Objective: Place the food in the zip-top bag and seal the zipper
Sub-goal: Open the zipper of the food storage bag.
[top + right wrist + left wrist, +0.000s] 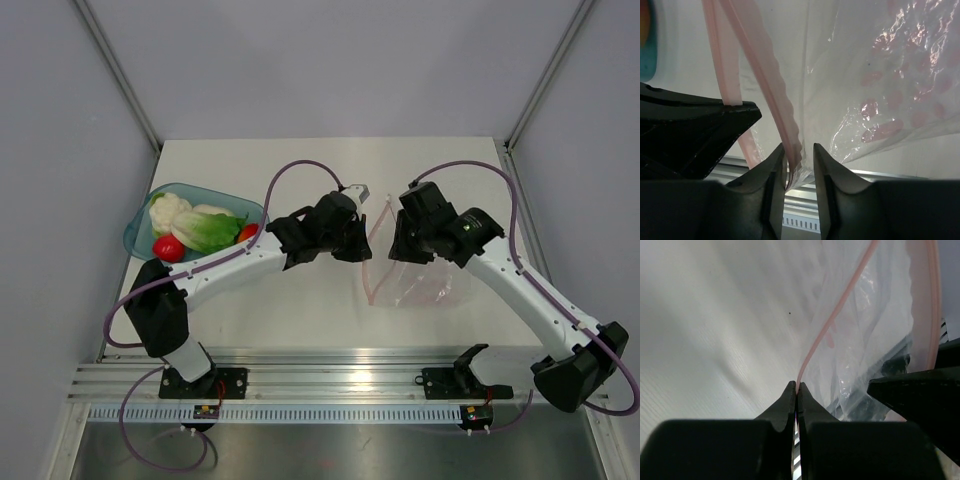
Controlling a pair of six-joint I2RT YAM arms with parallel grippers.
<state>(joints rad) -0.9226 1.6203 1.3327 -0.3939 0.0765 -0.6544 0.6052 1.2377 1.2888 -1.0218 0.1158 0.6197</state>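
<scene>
Left gripper (796,390) is pinched tight on the zipper (835,315). The right gripper (799,160) straddles the bag's (415,275) other lip, gap showing, not clamped. The food (210,230) sits in the bowl (135,235), well left of the bag. This looks like the mouth-opening step; next, clamp and spread.

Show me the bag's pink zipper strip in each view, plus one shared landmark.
Top view: zipper strip curves down the middle, along the left edge of the bag.
Left wrist: strip runs from top right to bottom centre.
Right wrist: strip slants from top left to bottom centre.
Shared landmark: the bag.
</scene>
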